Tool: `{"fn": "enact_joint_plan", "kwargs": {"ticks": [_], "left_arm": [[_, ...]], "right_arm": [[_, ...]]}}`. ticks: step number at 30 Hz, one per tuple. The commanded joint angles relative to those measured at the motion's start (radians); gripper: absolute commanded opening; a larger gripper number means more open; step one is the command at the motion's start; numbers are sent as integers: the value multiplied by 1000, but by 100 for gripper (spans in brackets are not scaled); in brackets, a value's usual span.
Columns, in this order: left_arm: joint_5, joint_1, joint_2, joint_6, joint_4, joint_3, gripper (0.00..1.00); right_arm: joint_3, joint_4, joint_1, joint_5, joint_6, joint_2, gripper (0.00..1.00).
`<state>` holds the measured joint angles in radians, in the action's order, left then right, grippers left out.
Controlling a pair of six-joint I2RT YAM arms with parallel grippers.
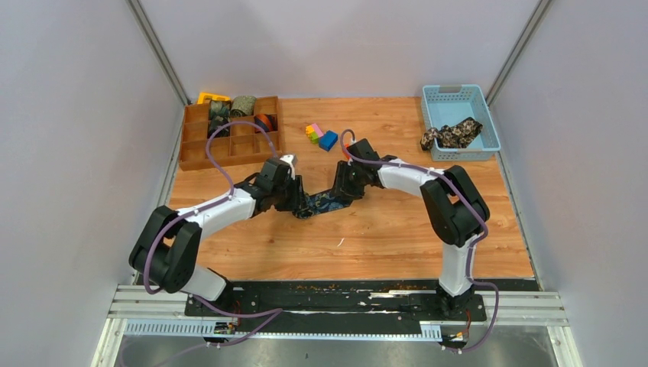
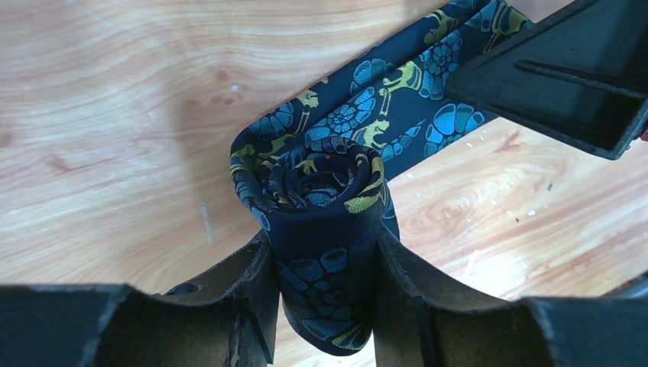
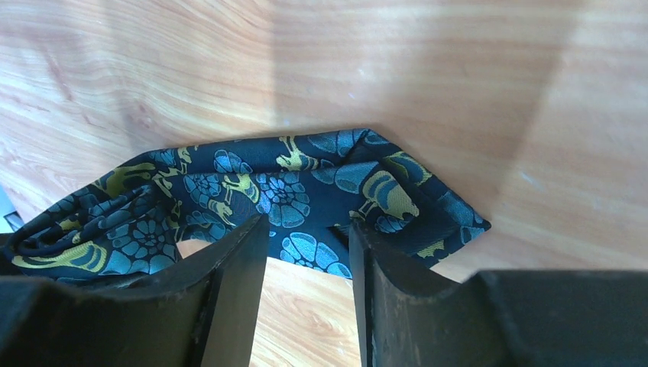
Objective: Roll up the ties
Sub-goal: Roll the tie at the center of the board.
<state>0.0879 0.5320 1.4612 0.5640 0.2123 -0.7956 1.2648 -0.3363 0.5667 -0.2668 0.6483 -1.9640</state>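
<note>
At the middle of the table (image 1: 397,237), my left fingers (image 2: 252,298) clamp the half-wound navy paisley tie (image 2: 325,183), right fingers (image 3: 229,290) apart astride its flat tail; rolling underway, next probably feeding tail and winding on.

Two arms (image 1: 221,210) (image 1: 428,180); one navy tie (image 1: 321,202); one floral tie (image 1: 451,134); one blue basket (image 1: 487,115); one wooden tray (image 1: 195,149)

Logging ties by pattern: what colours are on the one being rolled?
Navy tie with teal and gold paisley; clearest from the left wrist.
</note>
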Motion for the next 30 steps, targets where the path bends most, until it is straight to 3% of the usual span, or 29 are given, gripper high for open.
{"fn": "enact_joint_plan", "kwargs": {"ticks": [1,12,20,30], "left_arm": [[108,26,-17,13,-92,19,32],[163,100,-56,28,-122,60,31],[-5,99,-100,-26,21,52,31],[-169,99,-31,-113,225,-55,31]], "right_arm": [[-116,-96,3,138,49,72,46],[-335,-132,13,233,94,316,47],[-229,-256,85,331,50,372,58],[-181,-265,115,331,24,385,59]]}}
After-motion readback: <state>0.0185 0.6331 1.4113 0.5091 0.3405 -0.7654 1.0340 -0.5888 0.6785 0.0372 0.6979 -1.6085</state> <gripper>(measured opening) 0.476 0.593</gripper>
